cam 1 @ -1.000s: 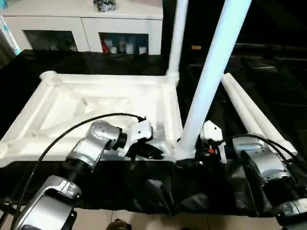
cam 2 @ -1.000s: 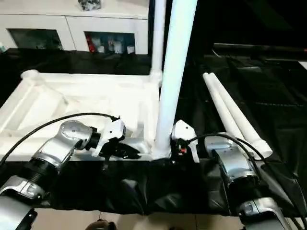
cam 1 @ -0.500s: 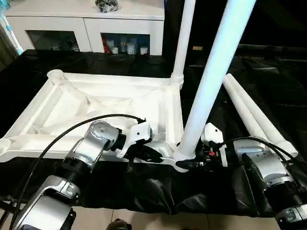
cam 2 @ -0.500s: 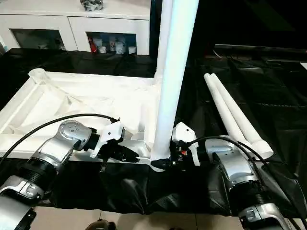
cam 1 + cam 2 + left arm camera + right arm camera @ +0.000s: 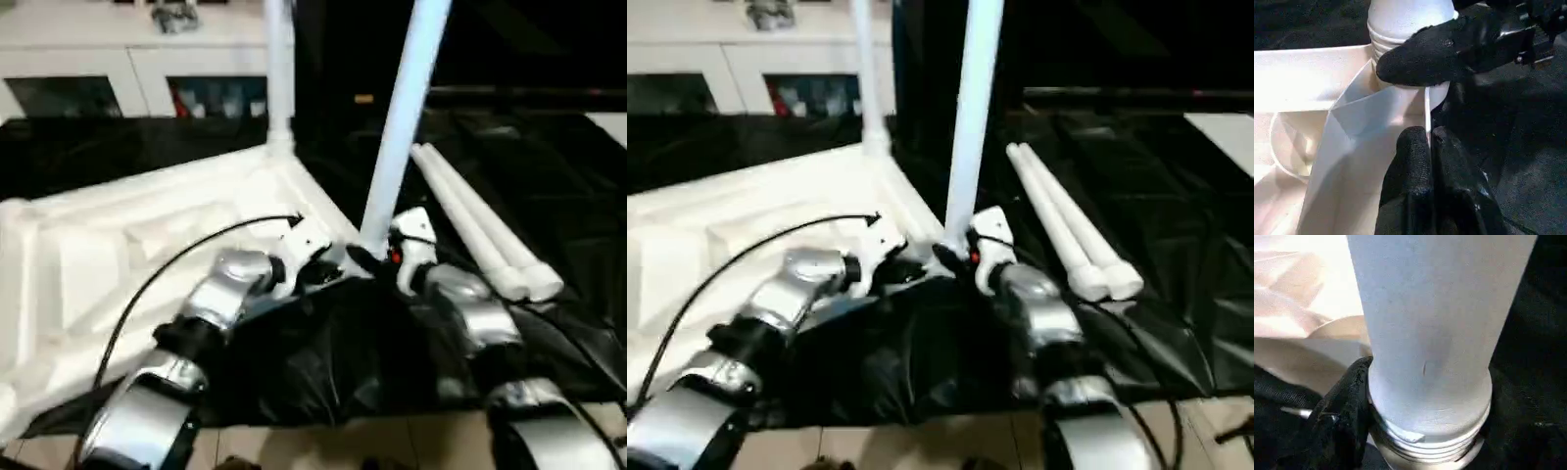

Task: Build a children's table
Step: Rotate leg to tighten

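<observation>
In the left eye view, a black cloth-covered work surface point(image 5: 549, 196) carries the upturned white plastic tabletop with ribbed underside point(image 5: 108, 255); one white tubular leg point(image 5: 278, 69) stands at its far corner, another point(image 5: 404, 117) at its near right corner, and two loose white legs point(image 5: 480, 235) lie toward the surface's right edge. A white cabinet with glass doors point(image 5: 118, 69) stands behind. In the left wrist view, the left gripper point(image 5: 1429, 147) is pinched shut on the tabletop's thin edge. In the right wrist view, the right gripper's black finger point(image 5: 1344, 406) clasps the near leg's threaded base.
</observation>
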